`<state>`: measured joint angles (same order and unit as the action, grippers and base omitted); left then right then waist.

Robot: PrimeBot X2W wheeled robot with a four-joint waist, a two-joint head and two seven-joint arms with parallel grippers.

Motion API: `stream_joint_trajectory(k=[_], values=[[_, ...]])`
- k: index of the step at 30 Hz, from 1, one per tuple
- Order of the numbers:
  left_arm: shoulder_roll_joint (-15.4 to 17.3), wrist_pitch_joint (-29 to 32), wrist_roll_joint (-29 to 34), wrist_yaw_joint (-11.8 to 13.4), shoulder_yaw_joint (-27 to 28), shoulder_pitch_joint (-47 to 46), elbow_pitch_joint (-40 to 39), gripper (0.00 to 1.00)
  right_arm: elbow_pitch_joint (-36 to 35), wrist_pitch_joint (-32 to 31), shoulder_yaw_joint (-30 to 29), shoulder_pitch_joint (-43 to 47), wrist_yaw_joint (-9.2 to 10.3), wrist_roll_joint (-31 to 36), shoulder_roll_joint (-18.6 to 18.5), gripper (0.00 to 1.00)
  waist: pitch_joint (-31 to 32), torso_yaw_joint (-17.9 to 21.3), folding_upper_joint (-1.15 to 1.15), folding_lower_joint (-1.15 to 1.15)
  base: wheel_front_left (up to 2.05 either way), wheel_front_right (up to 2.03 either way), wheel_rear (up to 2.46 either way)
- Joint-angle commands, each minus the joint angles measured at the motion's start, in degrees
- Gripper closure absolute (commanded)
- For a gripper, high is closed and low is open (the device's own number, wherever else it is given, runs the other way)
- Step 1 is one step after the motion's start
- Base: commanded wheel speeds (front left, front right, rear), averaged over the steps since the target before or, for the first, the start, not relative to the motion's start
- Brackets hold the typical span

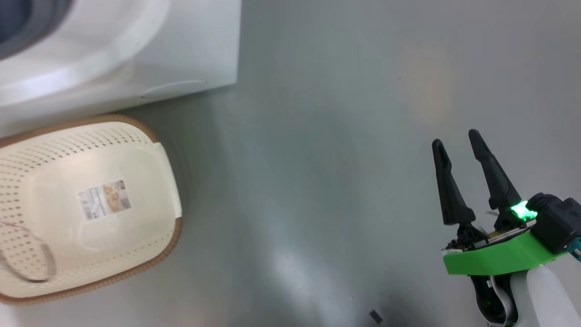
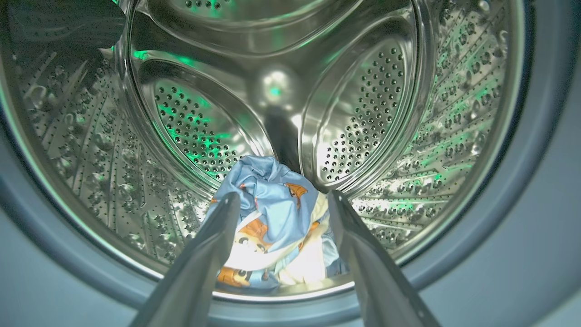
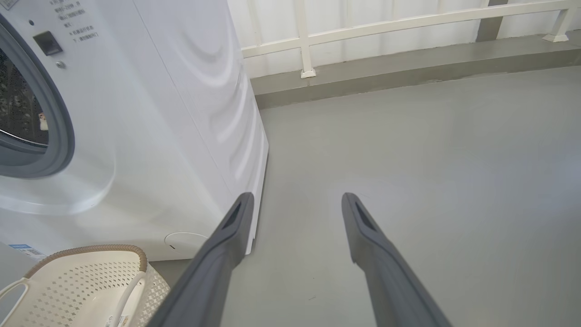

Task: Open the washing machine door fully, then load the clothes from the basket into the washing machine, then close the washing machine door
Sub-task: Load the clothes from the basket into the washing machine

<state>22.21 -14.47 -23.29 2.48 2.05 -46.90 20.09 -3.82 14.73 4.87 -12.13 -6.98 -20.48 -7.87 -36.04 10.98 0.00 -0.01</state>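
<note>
In the left wrist view my left gripper [image 2: 282, 200] is open at the mouth of the washing machine's steel drum [image 2: 363, 104]. The clothes [image 2: 272, 222], light-blue with orange bears and cream parts, lie on the drum floor beyond my fingertips, untouched. The grey gasket [image 2: 522, 190] rings the opening. In the head view the cream basket [image 1: 68, 172] with its paper label [image 1: 104, 199] sits on the floor below the white washing machine [image 1: 181, 50]. My right gripper [image 1: 456, 138] is open over bare floor at the lower right, holding nothing. The door is out of view.
The grey floor [image 1: 317, 159] spreads to the right of the machine. A white railing [image 3: 363, 32] on a low kerb runs along the far side. The basket [image 3: 77, 286] stands close to the machine's front, near its round cap [image 3: 186, 240].
</note>
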Motion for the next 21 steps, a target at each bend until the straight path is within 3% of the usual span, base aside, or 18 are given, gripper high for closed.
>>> stream_joint_trajectory(k=[1,8,15,21], values=[[1.9,-0.4,0.4,1.2,2.5,4.4,-4.9,0.00,-1.3,0.3,0.9,2.3,-0.51,0.7,-0.8,0.00,3.1,-2.4,0.00,0.01,0.00,0.00,0.00],[-3.5,-0.5,4.1,4.3,4.3,22.3,-20.4,0.00,-1.2,0.3,0.7,4.4,-0.51,1.6,-2.0,0.00,8.1,-4.4,0.00,0.01,0.00,0.00,0.00],[-8.9,-0.5,7.8,6.2,2.9,35.8,-29.3,0.00,-0.8,0.3,0.8,6.5,-0.51,2.3,-3.3,0.00,12.8,-6.3,0.00,0.01,0.00,0.00,0.00],[-12.7,-0.5,10.5,6.6,0.4,43.6,-32.3,0.00,-0.4,0.3,0.8,9.6,-0.51,3.0,-4.5,0.00,18.1,-8.4,0.00,0.01,0.00,0.00,0.00]])
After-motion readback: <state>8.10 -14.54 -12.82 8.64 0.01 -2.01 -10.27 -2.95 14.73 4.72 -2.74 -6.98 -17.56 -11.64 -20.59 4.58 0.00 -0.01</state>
